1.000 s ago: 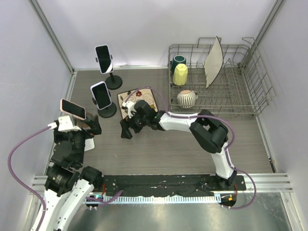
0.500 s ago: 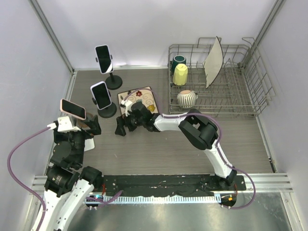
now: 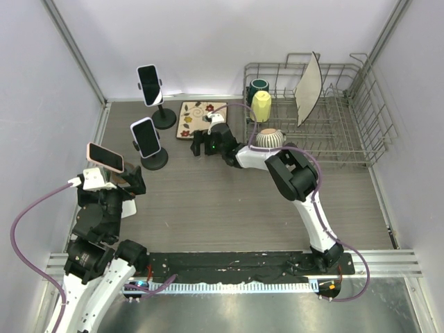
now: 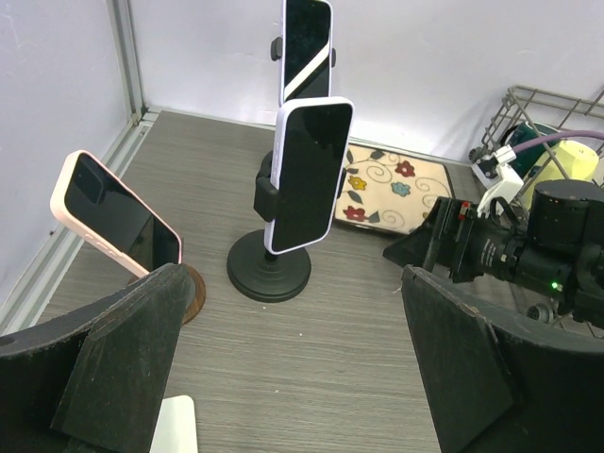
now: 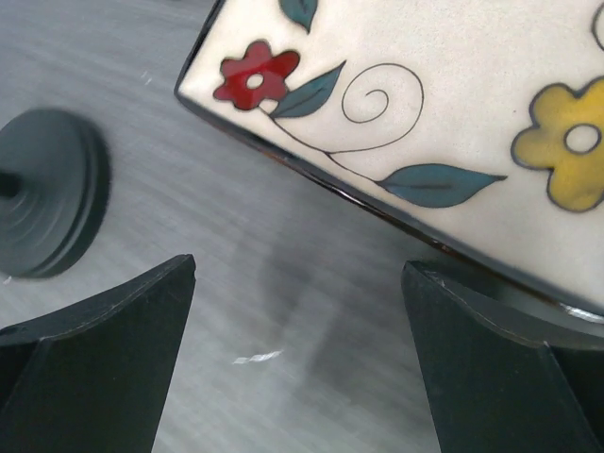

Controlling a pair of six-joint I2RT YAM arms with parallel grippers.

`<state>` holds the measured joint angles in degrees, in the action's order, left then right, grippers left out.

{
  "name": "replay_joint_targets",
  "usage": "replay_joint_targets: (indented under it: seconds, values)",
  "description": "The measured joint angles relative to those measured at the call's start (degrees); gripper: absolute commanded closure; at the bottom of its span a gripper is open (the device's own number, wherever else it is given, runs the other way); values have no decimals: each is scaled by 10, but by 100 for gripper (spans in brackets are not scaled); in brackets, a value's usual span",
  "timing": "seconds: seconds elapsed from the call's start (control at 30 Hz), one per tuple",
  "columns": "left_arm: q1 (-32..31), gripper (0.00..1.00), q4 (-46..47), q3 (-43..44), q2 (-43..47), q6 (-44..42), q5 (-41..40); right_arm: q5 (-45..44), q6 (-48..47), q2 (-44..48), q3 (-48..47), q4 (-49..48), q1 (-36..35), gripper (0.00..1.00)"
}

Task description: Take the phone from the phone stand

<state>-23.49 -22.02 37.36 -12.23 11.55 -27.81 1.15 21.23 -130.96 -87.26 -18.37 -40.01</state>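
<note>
Both left gripper (image 4: pixel 293 321) and right gripper (image 5: pixel 297 283) are held wide open and empty, so the phone (image 4: pixel 310 175) at frame centre could be toppled with its stand (image 4: pixel 269 278) if clipped sideways.

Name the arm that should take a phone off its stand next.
Left. The open left gripper faces the pink phone and white phone, both mounted. The right gripper, also open, points at the edge of the floral tray, no phone in its view.
</note>
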Motion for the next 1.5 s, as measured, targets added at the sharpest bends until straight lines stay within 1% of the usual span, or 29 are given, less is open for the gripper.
replay_joint_targets:
  seconds: [0.1,0.2,0.3,0.4,0.57,0.73,0.83,0.93,1.17,1.2,1.27,1.37,1.5]
  values:
    - [0,0,0,0,0,0,0,-34,-12,-15,-33,21,11,3]
    - [0,0,0,0,0,0,0,-44,-28,-15,-43,40,14,3]
    - [1,0,0,0,0,0,0,-21,-40,-11,-44,56,14,3]
    - [2,0,0,0,0,0,0,23,-44,9,-37,77,13,3]
    - [3,0,0,0,-1,4,-4,94,-48,93,-28,117,10,3]
    - [3,0,-15,23,-31,23,-29,121,-63,219,-8,144,-14,3]
    - [3,0,-34,70,-83,35,-43,119,-73,297,22,155,-34,3]
    - [3,0,-53,128,-154,48,-47,96,-81,377,77,162,-47,3]
    - [3,0,-102,247,-348,75,-58,-42,-108,573,248,182,-36,3]
    - [3,0,-105,257,-367,79,-60,-59,-110,595,269,181,-35,3]
    - [3,0,-109,275,-426,92,-73,-111,-113,668,338,179,-35,3]
    - [4,0,-120,296,-495,103,-96,-156,-116,739,402,172,-35,4]
    - [4,0,-117,333,-563,106,-140,-204,-113,821,475,167,-35,3]
